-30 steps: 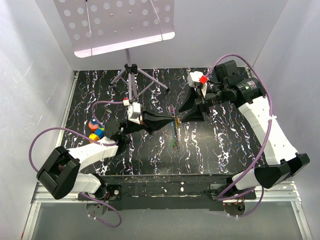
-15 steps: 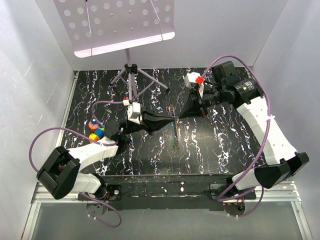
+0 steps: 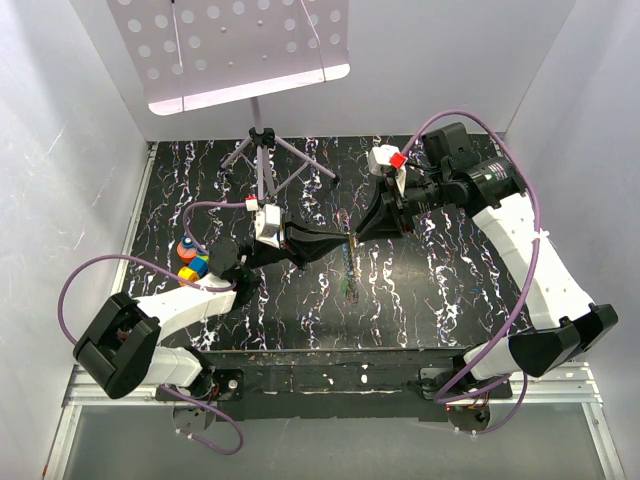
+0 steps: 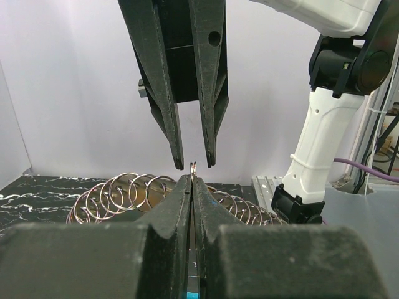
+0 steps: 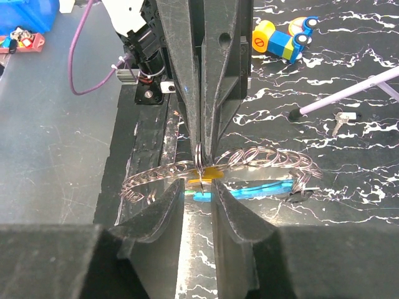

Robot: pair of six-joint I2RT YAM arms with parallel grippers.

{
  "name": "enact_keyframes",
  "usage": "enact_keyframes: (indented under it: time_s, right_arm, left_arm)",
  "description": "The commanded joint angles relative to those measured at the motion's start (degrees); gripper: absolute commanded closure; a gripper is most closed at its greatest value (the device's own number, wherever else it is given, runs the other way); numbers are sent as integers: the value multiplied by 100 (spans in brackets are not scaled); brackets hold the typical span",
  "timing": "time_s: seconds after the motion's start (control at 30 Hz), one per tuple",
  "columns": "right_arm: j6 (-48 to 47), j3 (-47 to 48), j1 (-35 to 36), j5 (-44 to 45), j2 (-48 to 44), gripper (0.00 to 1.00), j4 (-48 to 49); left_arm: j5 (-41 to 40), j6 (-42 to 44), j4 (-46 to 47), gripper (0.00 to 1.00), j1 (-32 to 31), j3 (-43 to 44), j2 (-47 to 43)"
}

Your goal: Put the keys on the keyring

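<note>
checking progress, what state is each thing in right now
left gripper, jaws shut on the ring chain
right gripper, jaws open around the pinched ring
ring chain, one ring pinched upright, rest draping down
yellow key, below the pinched ring, threading unclear
blue key, below the chain, threading unclear

From above, the keyring (image 3: pixel 350 242) at the tip of the left gripper (image 3: pixel 346 238) is too small to make out. In the left wrist view that gripper's fingers (image 4: pixel 167 215) hide the keys (image 4: pixel 194 293) except a blue sliver.
</note>
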Motion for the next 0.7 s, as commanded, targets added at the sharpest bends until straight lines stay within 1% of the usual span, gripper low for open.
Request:
enact_keyframes:
  time_s: [0.0, 0.27, 0.33, 0.47, 0.53, 0.57, 0.67]
  right_arm:
    - [126, -64, 33, -27, -55, 68, 155]
    - [205, -143, 33, -27, -20, 69, 234]
    - [231, -143, 33, -27, -2, 71, 260]
    - [179, -134, 42, -80, 24, 89, 208]
    - [126, -178, 51, -71, 15, 96, 164]
    - [126, -195, 51, -80, 24, 99, 172]
    - [126, -248, 51, -45, 7, 99, 164]
  left_arm:
    - [-55, 91, 319, 100, 22, -29, -155]
    - [-72, 39, 390, 100, 13, -38, -146]
    - [-81, 12, 416, 100, 22, -29, -146]
    - [-160, -49, 521, 100, 13, -64, -137]
    - [-221, -111, 609, 100, 30, -73, -146]
    - [-239, -154, 644, 100, 22, -81, -146]
    - [-318, -321, 828, 100, 39, -90, -120]
